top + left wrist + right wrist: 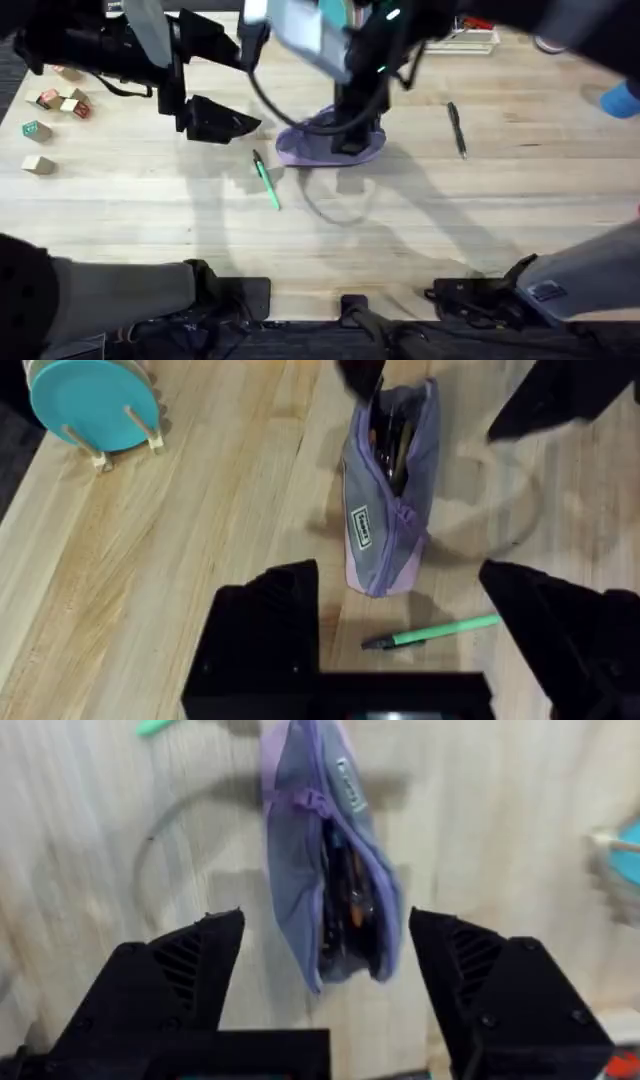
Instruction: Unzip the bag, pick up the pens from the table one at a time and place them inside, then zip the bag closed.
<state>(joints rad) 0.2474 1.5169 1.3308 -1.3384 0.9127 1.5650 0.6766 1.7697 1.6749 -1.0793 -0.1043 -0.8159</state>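
The bag [330, 143] lies near the middle of the table [480, 230], with the right gripper [352, 130] directly above it. From overhead the arm hides much of the bag. The right wrist view looks straight down on the bag [325, 880]: its zipper is open and dark items show inside, while the 2 black fingers [185, 970] stand wide apart on either side, touching nothing. The left wrist view shows the same open mouth and a small label on the bag's [385, 510] side. The green pen [266, 183] lies on the table just beside the bag; the dark pen [456, 130] lies well apart, on its other side. The left gripper [215, 118] hovers near the bag, spread wide and empty.
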